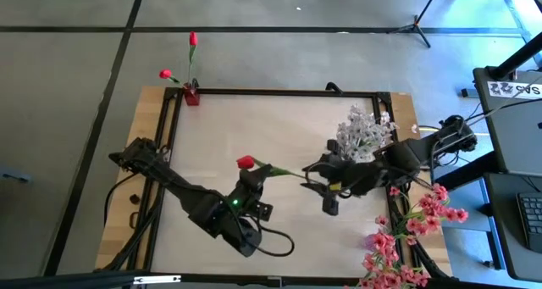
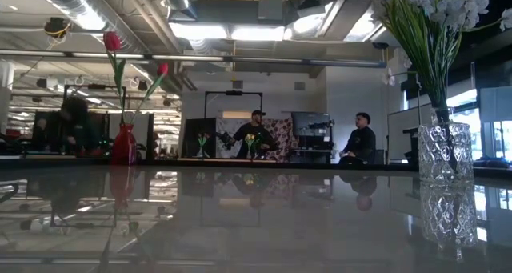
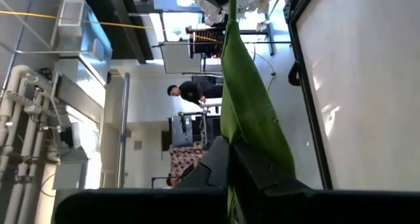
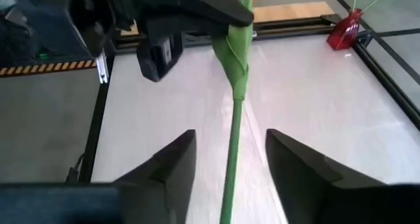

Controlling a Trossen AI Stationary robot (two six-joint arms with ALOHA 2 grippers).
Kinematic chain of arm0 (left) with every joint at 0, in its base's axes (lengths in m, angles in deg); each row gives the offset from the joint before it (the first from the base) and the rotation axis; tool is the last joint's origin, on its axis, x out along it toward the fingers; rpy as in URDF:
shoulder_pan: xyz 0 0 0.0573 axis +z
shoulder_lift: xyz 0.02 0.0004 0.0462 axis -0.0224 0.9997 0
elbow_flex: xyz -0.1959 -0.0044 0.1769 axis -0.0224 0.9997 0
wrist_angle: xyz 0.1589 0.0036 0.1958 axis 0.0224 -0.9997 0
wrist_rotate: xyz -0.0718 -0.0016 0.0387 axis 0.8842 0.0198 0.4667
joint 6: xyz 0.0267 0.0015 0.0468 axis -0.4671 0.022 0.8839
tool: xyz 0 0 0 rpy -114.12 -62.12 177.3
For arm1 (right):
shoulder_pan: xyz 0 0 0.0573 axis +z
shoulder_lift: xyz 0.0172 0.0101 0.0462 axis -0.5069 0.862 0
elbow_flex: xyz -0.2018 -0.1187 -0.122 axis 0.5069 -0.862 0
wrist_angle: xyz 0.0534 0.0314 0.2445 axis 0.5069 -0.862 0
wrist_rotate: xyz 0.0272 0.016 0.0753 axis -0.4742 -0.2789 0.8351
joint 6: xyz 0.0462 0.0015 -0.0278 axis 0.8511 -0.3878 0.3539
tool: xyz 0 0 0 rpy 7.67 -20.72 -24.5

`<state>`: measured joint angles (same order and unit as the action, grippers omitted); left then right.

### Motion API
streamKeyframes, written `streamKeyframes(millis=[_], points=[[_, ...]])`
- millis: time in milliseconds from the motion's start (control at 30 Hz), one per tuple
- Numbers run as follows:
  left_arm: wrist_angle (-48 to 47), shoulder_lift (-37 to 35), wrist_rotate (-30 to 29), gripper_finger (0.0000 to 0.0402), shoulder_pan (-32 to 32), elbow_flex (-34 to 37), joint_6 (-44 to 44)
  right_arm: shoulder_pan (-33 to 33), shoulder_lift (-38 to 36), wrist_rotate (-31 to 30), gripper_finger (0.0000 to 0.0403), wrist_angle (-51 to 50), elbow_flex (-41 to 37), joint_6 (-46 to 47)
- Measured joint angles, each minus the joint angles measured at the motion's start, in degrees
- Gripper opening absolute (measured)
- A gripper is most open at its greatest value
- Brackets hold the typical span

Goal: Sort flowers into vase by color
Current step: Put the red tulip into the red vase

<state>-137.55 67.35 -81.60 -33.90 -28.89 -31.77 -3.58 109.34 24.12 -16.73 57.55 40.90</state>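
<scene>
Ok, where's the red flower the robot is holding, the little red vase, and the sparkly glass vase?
Red flower (image 1: 246,162): high view, on its red bud beside the left claw.
Red vase (image 2: 123,145): low view, on its body.
Glass vase (image 2: 445,153): low view, on its cut-glass wall below the white blossoms.

no readable text, labels or numbers — nothing legible

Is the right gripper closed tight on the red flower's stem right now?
No, in the right wrist view the right gripper has its fingers spread, with the red flower's stem running between them untouched.
</scene>
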Motion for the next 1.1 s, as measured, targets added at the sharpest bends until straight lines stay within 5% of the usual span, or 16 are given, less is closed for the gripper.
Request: streamKeyframes(millis=[500, 900, 1100], points=[[1.15, 0.00, 0.56, 0.0002, -0.66, 0.02, 1.25, 0.00, 1.43, 0.76, 0.0015, -0.42, 0.01, 2.39], [8.46, 0.00, 0.10, 0.0050, -0.94, 0.02, -1.41, 0.00, 1.67, 1.45, 0.0008, -2.17, 0.02, 6.80], [8.15, -0.64, 6.44, 0.0092, -1.16, -5.88, -17.91, 0.13, 1.13, 1.53, 0.0005, -0.95, 0.02, 8.08]])
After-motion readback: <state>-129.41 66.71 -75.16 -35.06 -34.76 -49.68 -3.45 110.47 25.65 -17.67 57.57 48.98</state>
